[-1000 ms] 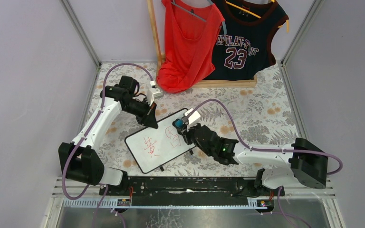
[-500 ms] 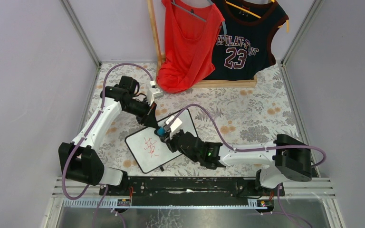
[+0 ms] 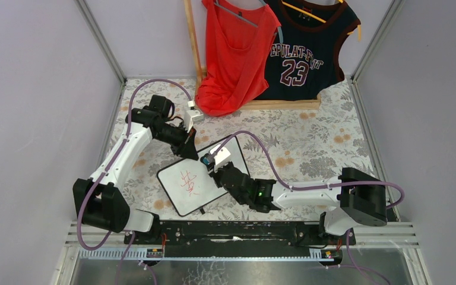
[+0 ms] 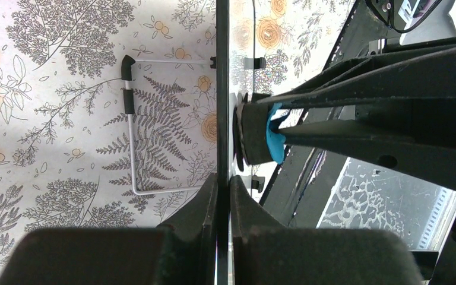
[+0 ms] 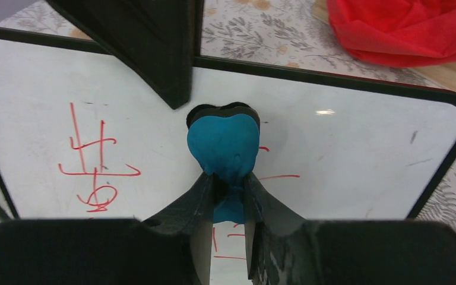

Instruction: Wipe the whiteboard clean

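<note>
White, black-framed, the whiteboard [image 3: 175, 193] lies askew on the flowered tablecloth [image 3: 309, 136] in the top view. A red character [image 3: 188, 183] sits just beside the right gripper [image 3: 208, 161], which clamps a blue eraser [image 3: 204, 159] over the board's far half. The left gripper [image 3: 185, 148] is at the board's far edge. Behind, a red top [image 3: 231, 53] and a dark jersey [image 3: 306, 53] hang on a wooden rack [image 3: 285, 104].

From the left wrist, the board runs edge-on as a thin dark line, pinched between nearly closed fingers. The eraser presses against its face, and a wire foot [image 4: 132, 136] shows over the cloth.

From the right wrist, the fingers are narrow around the eraser's blue grip and its pad is on the board, with red strokes beside and below it.
</note>
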### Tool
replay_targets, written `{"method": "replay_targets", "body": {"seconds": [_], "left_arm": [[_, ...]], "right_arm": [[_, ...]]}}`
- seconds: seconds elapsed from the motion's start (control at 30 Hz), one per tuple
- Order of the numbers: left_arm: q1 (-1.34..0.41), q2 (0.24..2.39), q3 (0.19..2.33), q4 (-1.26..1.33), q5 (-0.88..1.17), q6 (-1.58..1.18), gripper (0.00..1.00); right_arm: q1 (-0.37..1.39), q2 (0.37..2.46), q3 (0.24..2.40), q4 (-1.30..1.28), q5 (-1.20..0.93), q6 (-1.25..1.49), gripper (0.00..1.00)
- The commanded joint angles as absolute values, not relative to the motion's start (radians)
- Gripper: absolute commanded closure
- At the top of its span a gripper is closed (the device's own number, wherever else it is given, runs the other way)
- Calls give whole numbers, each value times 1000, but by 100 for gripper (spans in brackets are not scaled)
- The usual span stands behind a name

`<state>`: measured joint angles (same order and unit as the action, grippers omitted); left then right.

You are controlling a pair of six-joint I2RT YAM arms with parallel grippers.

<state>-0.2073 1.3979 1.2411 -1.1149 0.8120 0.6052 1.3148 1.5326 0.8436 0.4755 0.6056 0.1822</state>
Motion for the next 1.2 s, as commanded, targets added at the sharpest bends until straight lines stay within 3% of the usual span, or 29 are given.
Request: {"method": "replay_targets", "body": {"seconds": [0.0, 0.27, 0.6, 0.97, 1.17], "left_arm": [[-233, 1407, 1189, -1106, 719, 646, 100], [-233, 1407, 1187, -1105, 719, 647, 100], [-232, 1413, 1182, -1106, 723, 650, 100], [-235, 1410, 1180, -1106, 729, 653, 100], [-235, 1407, 1172, -1105, 729, 656, 100]], "right_arm": [[1316, 1523, 838, 476, 778, 158, 100], [1315, 1511, 825, 431, 921, 173, 100], [1330, 1556, 833, 517, 698, 226, 100], [1408, 1688, 958, 523, 629, 257, 100], [1399, 1681, 936, 482, 706, 269, 100]]}}
